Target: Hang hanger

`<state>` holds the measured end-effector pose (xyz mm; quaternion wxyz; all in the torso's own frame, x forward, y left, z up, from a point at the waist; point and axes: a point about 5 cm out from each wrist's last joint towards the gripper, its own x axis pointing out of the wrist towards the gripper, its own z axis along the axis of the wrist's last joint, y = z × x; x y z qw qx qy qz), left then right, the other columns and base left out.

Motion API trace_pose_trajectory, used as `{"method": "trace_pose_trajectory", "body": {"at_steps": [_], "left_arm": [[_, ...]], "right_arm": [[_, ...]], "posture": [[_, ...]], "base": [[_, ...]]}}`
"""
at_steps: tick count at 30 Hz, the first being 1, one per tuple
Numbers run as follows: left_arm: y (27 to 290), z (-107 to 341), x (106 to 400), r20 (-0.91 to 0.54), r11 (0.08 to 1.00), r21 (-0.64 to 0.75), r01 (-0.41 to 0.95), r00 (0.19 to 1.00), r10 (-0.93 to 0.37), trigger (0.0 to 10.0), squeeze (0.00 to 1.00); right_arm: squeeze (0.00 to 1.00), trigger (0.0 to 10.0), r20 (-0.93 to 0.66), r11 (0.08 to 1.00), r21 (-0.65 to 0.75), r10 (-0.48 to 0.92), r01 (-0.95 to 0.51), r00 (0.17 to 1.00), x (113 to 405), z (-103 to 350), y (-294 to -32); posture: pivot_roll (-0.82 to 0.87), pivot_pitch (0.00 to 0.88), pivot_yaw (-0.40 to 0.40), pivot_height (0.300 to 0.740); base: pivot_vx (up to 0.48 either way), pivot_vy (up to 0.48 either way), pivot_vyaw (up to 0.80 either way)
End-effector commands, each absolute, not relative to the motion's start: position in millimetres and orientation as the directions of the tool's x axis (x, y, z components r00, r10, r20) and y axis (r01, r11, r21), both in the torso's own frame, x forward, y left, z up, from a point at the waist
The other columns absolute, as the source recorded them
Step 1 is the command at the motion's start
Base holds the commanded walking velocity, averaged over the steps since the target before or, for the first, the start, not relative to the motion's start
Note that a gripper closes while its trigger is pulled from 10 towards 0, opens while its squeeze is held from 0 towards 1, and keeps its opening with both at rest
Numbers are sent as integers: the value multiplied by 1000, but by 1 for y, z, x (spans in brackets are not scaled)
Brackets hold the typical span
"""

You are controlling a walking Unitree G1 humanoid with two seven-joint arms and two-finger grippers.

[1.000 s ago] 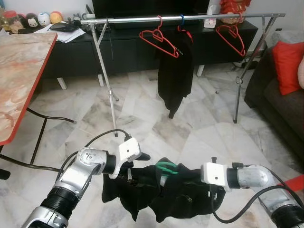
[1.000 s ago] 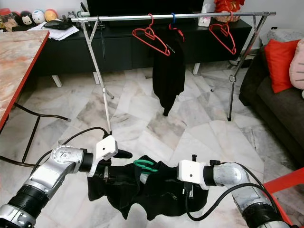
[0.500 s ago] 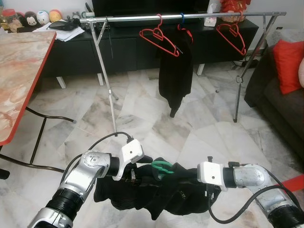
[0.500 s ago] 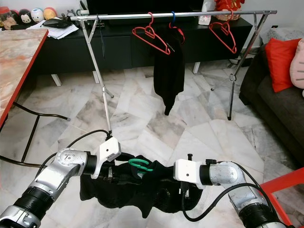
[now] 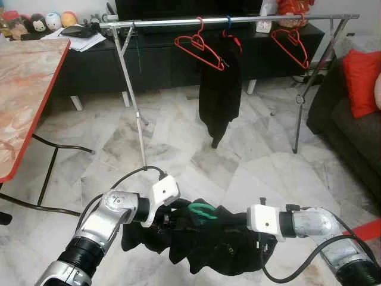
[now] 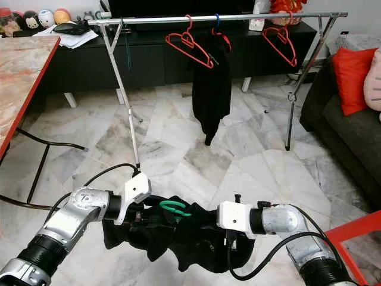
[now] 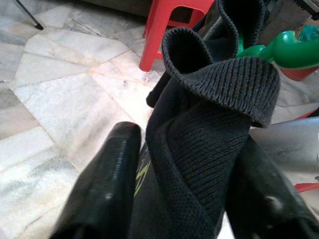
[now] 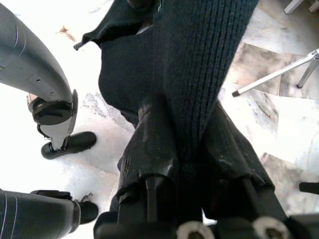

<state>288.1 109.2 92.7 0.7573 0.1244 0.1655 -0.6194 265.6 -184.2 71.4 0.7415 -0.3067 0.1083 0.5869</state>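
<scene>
A black knit garment (image 5: 208, 247) on a green hanger (image 5: 202, 209) hangs low over the marble floor between my two grippers. My left gripper (image 5: 172, 218) is shut on one bunched end of it. In the left wrist view, the fingers (image 7: 107, 184) sit on either side of the knit fabric (image 7: 209, 129), with the green hanger (image 7: 289, 52) just beyond. My right gripper (image 5: 239, 219) is shut on the other end, its fingers (image 8: 152, 144) clamping the cloth (image 8: 199, 50). Ahead stands a metal clothes rail (image 5: 250, 21) with two red hangers (image 5: 199, 46) and a black garment (image 5: 220, 89) hanging from it.
A marble-topped table with a red edge (image 5: 24, 89) stands at the left. A dark sofa with a red cushion (image 5: 363, 74) is at the right, and a black TV cabinet (image 5: 155, 59) lies behind the rail. A red stool (image 7: 174, 20) stands nearby. Open floor lies between me and the rail.
Both grippers keep their hold. The left gripper has barely moved, and the garment still bunches and sags between them.
</scene>
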Motion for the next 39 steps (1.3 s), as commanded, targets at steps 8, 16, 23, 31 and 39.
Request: {"method": "trace_pose_trajectory", "body": {"at_steps": [8,16,23,31,39], "left_arm": [[108,88,282,-418,174,-14,985,152,-896,0,0],[108,88,281,-413,167,-21,986,144,-899,0,0],[107,88,279,-409,152,-28,988,127,-904,0,0],[107,89,278,-402,143,-30,989,119,-908,0,0],[106,89,278,-399,141,-28,990,118,-909,0,0]], "right_arm": [[0,0,-472,159,-343,823,-926,316,270,79,-182],[0,2078,-466,183,-325,823,-928,325,270,75,-182],[0,6471,-463,181,-316,827,-931,318,269,74,-181],[0,10000,-464,182,-312,827,-933,317,269,73,-180],[1000,10000,-475,174,-283,829,-943,295,267,72,-179]], "posture": [[-178,37,-3,740],[-176,26,-2,740],[-175,21,2,740],[-175,23,1,740],[-174,32,-5,740]], "base": [[0,0,0],[0,0,0],[0,0,0],[0,0,0],[0,0,0]]}}
